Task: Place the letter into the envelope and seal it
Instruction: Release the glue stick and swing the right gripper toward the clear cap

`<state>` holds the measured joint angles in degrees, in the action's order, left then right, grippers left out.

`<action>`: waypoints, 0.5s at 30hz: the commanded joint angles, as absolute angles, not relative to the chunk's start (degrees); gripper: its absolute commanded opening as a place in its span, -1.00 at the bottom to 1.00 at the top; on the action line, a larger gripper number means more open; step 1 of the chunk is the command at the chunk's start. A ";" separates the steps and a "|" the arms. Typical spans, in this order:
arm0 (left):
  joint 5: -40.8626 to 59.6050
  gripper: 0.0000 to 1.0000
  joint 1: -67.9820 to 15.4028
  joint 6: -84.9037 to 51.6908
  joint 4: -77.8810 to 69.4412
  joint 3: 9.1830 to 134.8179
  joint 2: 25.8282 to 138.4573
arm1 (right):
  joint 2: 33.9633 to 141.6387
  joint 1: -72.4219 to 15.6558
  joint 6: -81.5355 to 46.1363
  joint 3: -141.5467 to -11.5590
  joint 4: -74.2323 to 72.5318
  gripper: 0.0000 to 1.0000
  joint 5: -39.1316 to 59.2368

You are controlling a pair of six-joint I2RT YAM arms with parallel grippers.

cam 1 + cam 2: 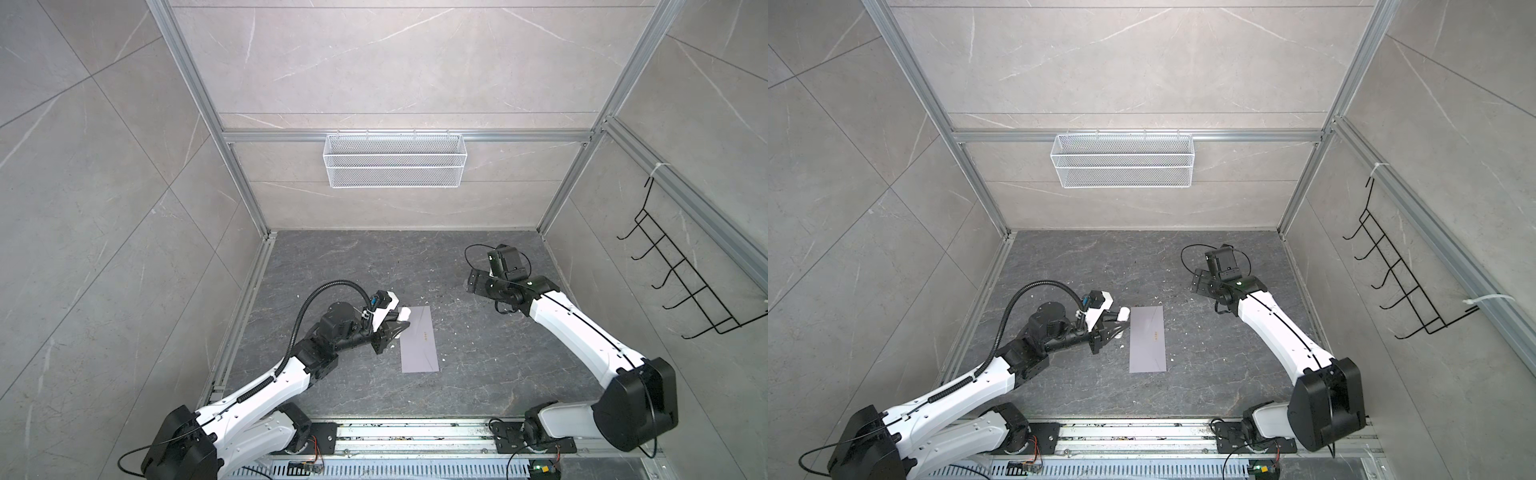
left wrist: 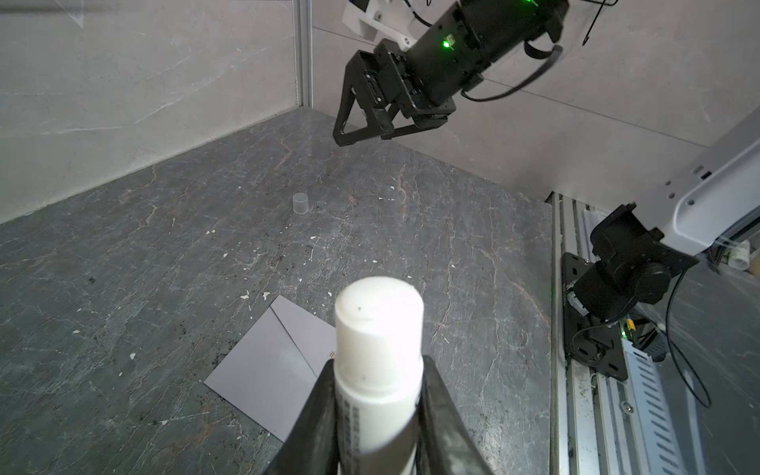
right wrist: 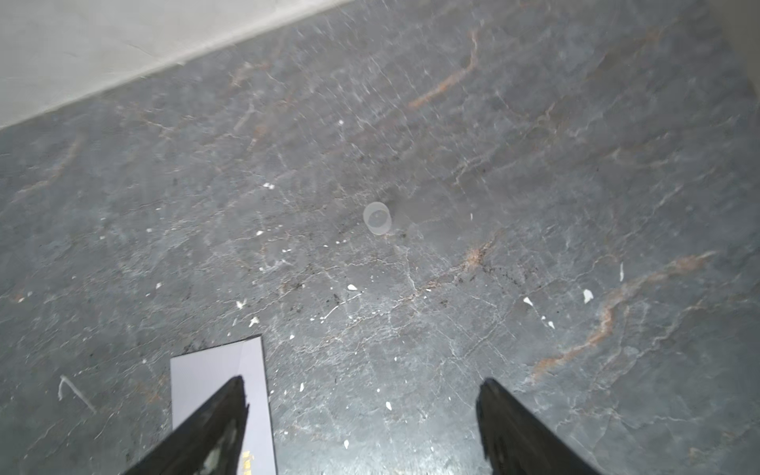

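The pale lavender-grey envelope [image 1: 419, 338] [image 1: 1147, 338] lies flat on the dark table, its small orange mark facing up. The wrist views show its end with diagonal seams [image 2: 267, 370] [image 3: 218, 366]. The letter shows in no view. My left gripper [image 1: 392, 328] [image 1: 1115, 322] [image 2: 378, 362] is at the envelope's far left corner, shut on a white glue stick [image 2: 378, 329] [image 1: 403, 313] whose uncapped tip points over that corner. My right gripper [image 1: 473, 282] [image 1: 1198, 282] [image 3: 362, 382] hangs open and empty above the table's back right. A small translucent cap [image 2: 300, 203] [image 3: 376, 218] stands on the table below it.
A white wire basket [image 1: 395, 160] hangs on the back wall and a black hook rack [image 1: 681, 282] on the right wall. White flecks litter the table. A metal rail [image 1: 415, 432] with both arm bases runs along the front edge.
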<state>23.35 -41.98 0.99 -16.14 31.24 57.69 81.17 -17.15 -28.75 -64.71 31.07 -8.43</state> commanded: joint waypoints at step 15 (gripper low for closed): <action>23.91 -1.00 -43.73 6.80 -23.55 31.57 59.93 | 104.10 -12.26 -27.96 -80.42 34.15 0.44 -2.76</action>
